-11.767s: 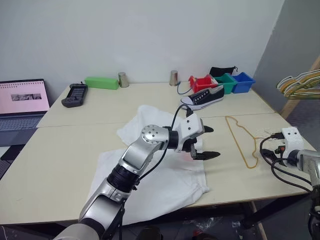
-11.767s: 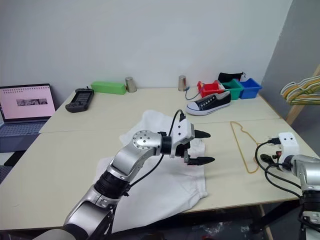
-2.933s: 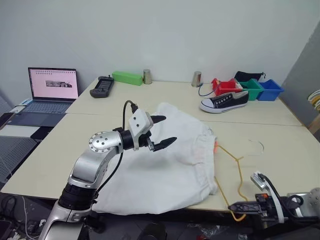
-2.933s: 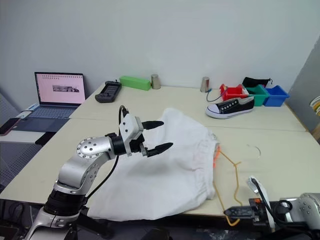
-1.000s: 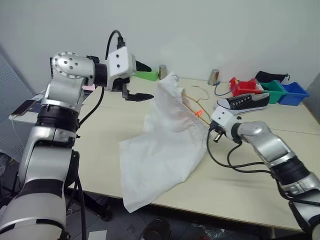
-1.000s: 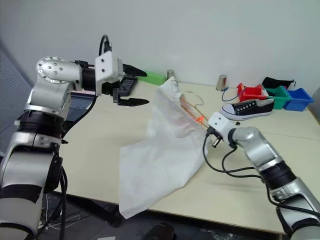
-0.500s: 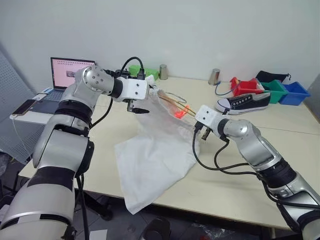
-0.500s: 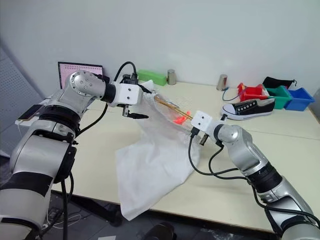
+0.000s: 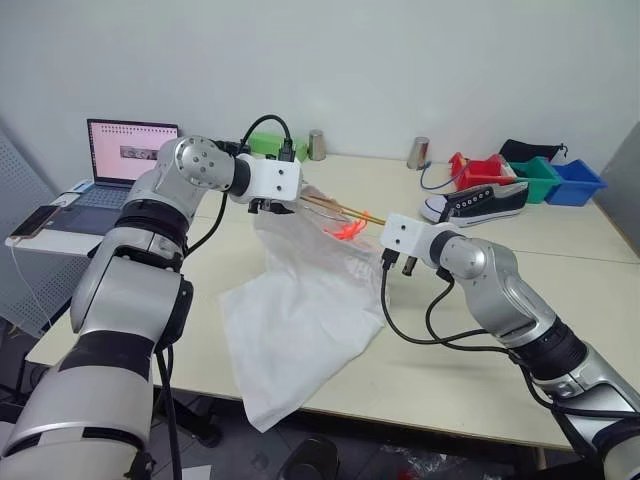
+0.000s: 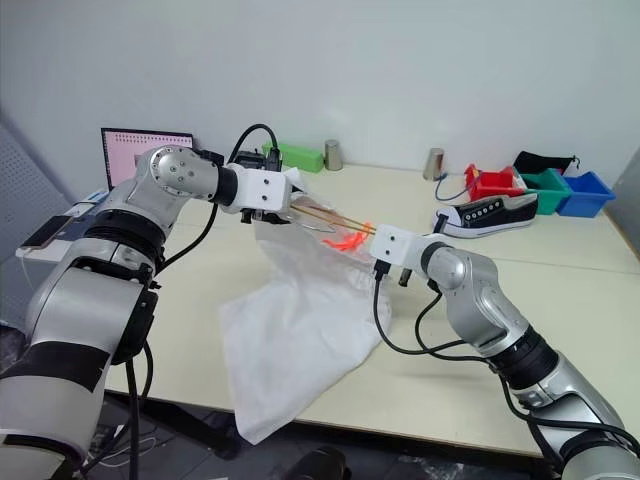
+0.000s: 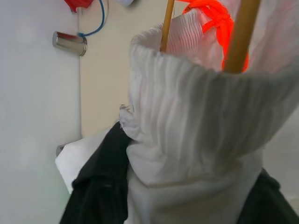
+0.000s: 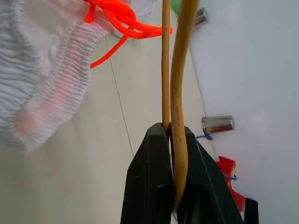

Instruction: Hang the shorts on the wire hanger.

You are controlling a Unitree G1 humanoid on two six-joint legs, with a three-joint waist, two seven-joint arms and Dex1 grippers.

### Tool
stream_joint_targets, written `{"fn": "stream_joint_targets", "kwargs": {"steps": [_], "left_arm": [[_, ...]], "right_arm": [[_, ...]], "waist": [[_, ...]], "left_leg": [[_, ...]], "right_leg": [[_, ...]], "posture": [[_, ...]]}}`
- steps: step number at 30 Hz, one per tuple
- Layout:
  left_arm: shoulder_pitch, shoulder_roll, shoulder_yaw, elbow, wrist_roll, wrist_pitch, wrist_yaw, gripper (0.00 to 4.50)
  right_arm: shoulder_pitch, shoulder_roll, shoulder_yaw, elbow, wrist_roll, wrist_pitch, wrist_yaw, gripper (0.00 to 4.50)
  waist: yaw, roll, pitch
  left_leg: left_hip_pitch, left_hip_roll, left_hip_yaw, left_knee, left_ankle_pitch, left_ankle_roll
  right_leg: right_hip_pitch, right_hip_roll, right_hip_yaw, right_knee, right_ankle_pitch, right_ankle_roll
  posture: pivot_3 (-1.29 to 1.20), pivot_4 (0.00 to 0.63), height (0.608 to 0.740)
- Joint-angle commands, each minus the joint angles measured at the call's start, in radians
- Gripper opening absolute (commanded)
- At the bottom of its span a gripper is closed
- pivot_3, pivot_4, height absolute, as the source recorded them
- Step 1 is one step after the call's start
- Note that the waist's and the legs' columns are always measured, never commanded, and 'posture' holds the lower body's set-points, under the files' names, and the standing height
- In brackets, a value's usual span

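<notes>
The right gripper is pinching the wire hanger. The left gripper is closing on the waistband of the shorts, which are hanging over the table. Next, I think, the waistband needs pulling along the wire.

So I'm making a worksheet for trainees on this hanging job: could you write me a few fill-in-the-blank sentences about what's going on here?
1. The right gripper is shut on the ____.
2. The left gripper is closing on the white shorts at their ribbed ____.
3. The drawstring of the shorts is coloured ____.
4. Far across the table, a black-and-white ____ lies beside the coloured bins.

Missing words: wire hanger; waistband; orange-red; sneaker
</notes>
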Motion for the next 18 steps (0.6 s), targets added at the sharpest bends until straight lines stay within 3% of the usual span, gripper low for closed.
{"fn": "stream_joint_targets", "kwargs": {"steps": [1, 7, 12, 18], "left_arm": [[-0.026, -0.014, 0.009, -0.006, 0.001, -0.007, 0.016, 1.26], [-0.027, -0.011, 0.006, -0.005, 0.013, -0.016, 0.041, 0.08], [-0.011, -0.016, 0.016, -0.014, 0.015, -0.03, 0.065, 0.03], [0.018, -0.024, 0.027, -0.027, 0.01, -0.021, 0.078, 0.0]], "right_arm": [[-0.047, 0.029, -0.036, -0.059, -0.015, -0.048, 0.002, 0.0], [-0.03, 0.037, -0.046, -0.079, -0.016, -0.03, 0.042, 0.0], [-0.004, 0.054, -0.078, -0.113, 0.023, 0.032, 0.104, 0.0], [0.034, 0.052, -0.132, -0.17, 0.097, 0.108, 0.194, 1.26]], "waist": [[-0.003, 0.0, 0.0], [-0.006, 0.0, 0.0], [-0.008, 0.0, 0.0], [-0.015, -0.001, -0.001]], "left_leg": [[0.0, 0.0, 0.0, 0.0, 0.0, 0.0], [0.0, 0.0, 0.0, 0.0, 0.0, 0.0], [0.0, 0.0, 0.0, 0.0, 0.0, 0.0], [0.001, 0.0, 0.0, 0.0, 0.0, 0.0]], "right_leg": [[0.0, 0.0, 0.0, 0.0, 0.0, 0.0], [0.0, 0.0, 0.0, 0.0, 0.0, 0.0], [0.0, 0.0, 0.001, 0.0, 0.0, 0.0], [0.0, 0.0, 0.001, 0.001, 0.0, -0.001]], "posture": [[0.39, 0.0, 0.74], [0.38, 0.0, 0.74], [0.37, 0.0, 0.74], [0.36, 0.0, 0.74]]}}
